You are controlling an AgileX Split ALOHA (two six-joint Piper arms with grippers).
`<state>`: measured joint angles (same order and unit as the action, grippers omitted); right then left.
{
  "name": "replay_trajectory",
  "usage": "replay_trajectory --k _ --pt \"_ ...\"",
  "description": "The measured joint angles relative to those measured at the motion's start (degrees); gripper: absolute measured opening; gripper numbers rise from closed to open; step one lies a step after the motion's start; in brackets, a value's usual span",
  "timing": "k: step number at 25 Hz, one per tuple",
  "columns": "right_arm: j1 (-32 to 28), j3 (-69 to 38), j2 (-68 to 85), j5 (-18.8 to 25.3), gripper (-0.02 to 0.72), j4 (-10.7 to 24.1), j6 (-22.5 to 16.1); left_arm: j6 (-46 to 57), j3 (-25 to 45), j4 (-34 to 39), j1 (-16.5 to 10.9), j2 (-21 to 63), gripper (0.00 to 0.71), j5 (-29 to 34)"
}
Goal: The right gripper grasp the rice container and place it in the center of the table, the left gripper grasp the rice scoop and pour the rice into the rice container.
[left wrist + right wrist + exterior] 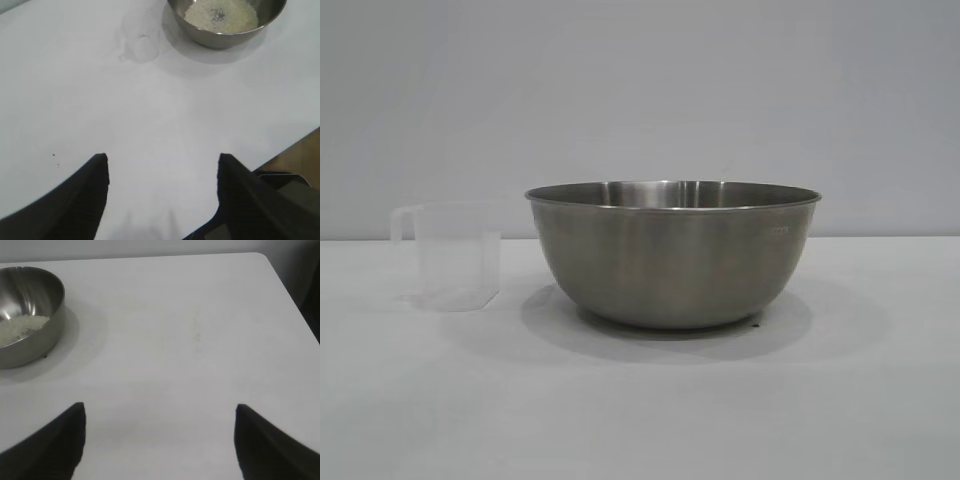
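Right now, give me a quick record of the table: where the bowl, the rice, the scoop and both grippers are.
rice container: upright, middle of the table
rice: heaped inside the rice container
rice scoop: upright on the table beside the container, apart from it, looks empty
left gripper: open, holding nothing, away from the scoop
right gripper: open, holding nothing, away from the container
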<state>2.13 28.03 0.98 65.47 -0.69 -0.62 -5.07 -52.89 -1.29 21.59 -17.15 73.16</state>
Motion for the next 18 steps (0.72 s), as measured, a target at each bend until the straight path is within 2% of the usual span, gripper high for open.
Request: replay_trajectory --k 5,12,18 --pt "0.00 0.00 0.00 0.00 0.553 0.00 0.00 1.77 9.12 0.91 0.00 8.37 0.391 -0.62" --pt "0.00 0.00 0.00 0.00 0.553 0.00 0.00 2.12 22.32 0.91 0.00 17.90 0.391 -6.60" --pt "0.00 0.00 0.00 0.00 0.553 0.00 0.00 3.47 25.15 0.91 0.00 18.15 0.391 -8.17"
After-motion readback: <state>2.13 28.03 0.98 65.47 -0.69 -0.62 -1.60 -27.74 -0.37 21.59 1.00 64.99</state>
